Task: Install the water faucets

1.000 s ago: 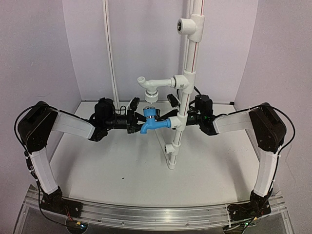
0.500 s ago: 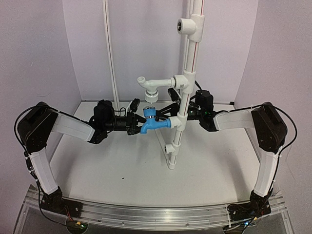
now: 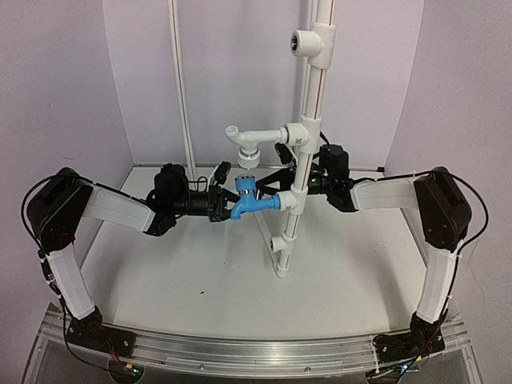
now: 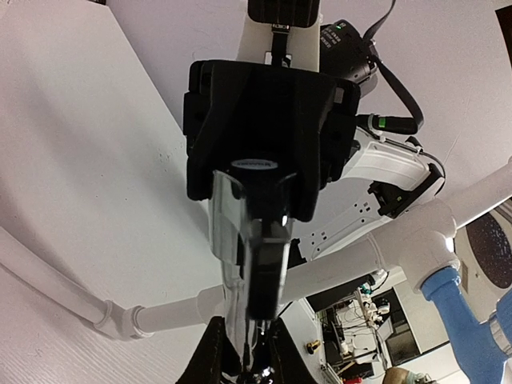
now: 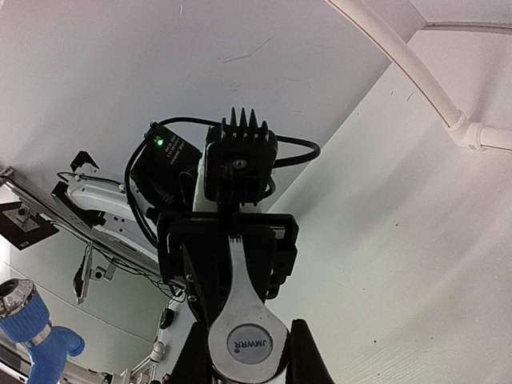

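While right pincer (image 5: pixel 249 356) grips one end, faucet (image 4: pixel 250 240) sits in left pincer (image 4: pixel 242 360)

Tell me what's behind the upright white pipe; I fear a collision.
The right gripper, flanking a shiny metal piece in its wrist view; from above, the pipe covers its middle.

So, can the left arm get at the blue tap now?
Likely yes for reach: the left gripper sits right beside the blue tap, nothing between. But its jaws hold a shiny metal piece.

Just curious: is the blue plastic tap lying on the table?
No, the blue plastic tap sits raised, its end meeting a white fitting on the upright white pipe.
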`<state>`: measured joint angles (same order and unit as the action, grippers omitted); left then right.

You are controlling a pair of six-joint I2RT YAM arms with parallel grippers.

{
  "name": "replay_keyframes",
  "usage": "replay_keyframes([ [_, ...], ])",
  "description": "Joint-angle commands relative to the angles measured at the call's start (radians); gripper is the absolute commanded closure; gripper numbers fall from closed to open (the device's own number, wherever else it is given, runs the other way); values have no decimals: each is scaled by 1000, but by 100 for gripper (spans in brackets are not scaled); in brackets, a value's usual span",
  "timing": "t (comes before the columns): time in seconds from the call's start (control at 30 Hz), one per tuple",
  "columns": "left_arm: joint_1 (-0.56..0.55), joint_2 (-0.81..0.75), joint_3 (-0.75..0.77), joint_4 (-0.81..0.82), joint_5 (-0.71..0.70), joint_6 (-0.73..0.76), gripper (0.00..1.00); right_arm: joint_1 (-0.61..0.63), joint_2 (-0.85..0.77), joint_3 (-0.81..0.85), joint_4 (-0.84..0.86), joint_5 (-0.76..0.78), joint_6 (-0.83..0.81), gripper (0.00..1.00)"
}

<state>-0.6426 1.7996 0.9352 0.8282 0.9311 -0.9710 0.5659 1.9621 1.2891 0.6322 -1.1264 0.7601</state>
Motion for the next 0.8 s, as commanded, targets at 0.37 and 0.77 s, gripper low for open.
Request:
replay_keyframes([
  [0.37, -29, -41, 91, -91, 42, 87, 47, 23, 8, 29, -8, -9, -45, 100],
  [0.77, -31, 15, 98, 47, 51, 8, 64, 44, 8, 26, -3, -30, -14, 100],
])
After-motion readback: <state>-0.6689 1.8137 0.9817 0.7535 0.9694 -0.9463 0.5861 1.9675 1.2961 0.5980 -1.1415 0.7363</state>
